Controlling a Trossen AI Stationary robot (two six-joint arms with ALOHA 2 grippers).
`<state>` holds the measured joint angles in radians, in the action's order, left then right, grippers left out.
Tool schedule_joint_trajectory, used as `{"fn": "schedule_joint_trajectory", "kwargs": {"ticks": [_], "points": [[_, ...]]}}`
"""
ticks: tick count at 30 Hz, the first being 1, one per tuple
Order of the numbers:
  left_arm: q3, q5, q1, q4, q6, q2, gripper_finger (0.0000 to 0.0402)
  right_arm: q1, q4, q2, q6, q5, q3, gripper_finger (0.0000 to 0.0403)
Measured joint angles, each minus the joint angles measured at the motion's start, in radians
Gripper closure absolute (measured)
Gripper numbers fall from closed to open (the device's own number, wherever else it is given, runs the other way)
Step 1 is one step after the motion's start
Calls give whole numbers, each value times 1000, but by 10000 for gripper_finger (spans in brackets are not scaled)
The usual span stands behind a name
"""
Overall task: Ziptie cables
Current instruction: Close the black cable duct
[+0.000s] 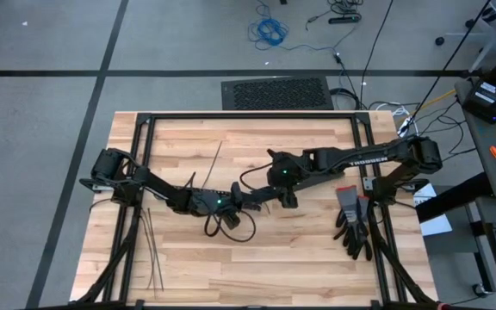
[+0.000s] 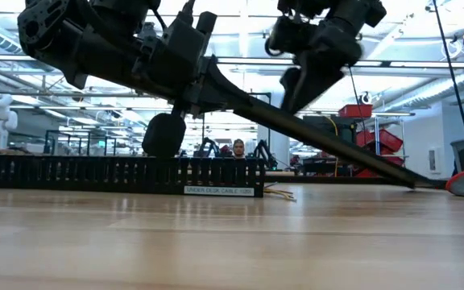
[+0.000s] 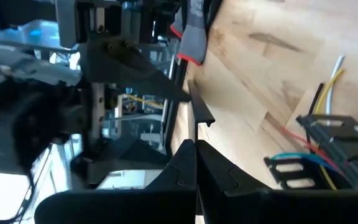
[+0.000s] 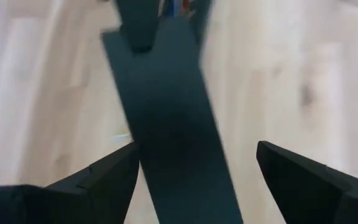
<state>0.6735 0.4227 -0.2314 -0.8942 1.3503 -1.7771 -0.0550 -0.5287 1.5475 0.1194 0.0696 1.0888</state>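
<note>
The left claw (image 1: pixel 252 200) is pressed together, clamped on a flat dark strip (image 2: pixel 329 145) that slants down to the bench (image 1: pixel 300 258). The right claw (image 4: pixel 194 165) hangs spread apart over that strip. The cables (image 3: pixel 319 146) lie in the black slotted duct (image 2: pixel 119 175) — spare zipties (image 1: pixel 151 250) rest near the bench's left edge.

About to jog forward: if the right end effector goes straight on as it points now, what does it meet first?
Most likely the long black strip lying between the right end effector's open fingers; depth is unclear.
</note>
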Motion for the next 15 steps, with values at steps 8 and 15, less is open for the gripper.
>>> {"fn": "schedule_joint_trajectory", "kwargs": {"ticks": [8, 15], "points": [[0, 24, 0, 3, 0, 0, 401, 7, -47, 1, -32, 8, 26, 85], [0, 24, 0, 3, -7, 0, 402, 17, -123, 18, -69, 12, 26, 85]]}}
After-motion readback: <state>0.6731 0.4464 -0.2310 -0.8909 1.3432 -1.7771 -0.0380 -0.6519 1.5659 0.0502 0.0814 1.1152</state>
